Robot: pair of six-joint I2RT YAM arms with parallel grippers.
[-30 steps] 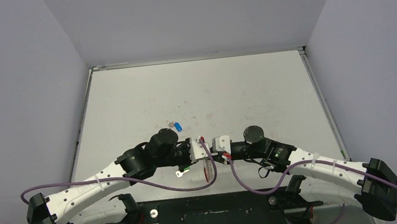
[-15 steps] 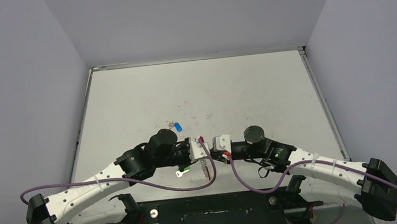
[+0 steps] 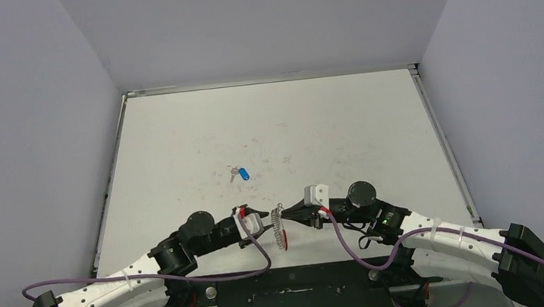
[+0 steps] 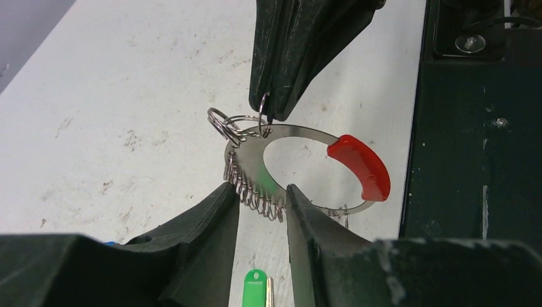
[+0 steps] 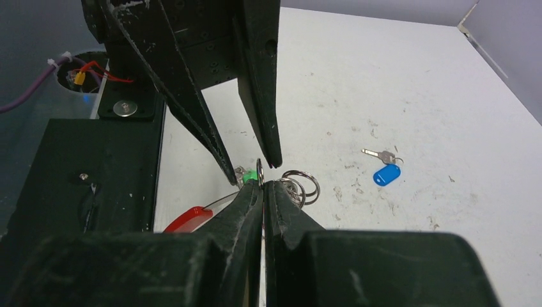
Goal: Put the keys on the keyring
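Note:
The keyring [image 4: 255, 150] is a silvery band with a wire coil and a red sleeve [image 4: 361, 166]; it also shows in the top view [image 3: 279, 226]. My right gripper [image 5: 263, 184] is shut on a small split ring [image 5: 260, 169] at the keyring's top and holds it off the table. My left gripper [image 4: 261, 192] is open, its fingertips just left of the coil. The green key [image 4: 255, 288] lies on the table below my left fingers. The blue key [image 3: 241, 173] lies farther out, and shows in the right wrist view [image 5: 385, 173].
The black base plate [image 3: 291, 292] runs along the near edge, on the near side of the keyring. Two loose split rings [image 5: 300, 185] hang on the keyring. The table's raised rim [image 3: 111, 178] bounds the left side. Purple cables [image 3: 264, 249] loop close to both wrists.
My left arm has shifted toward the near left, its fingertips still close to the keyring. My right gripper has stayed nearly in place with the keyring. The green key is now covered in the top view.

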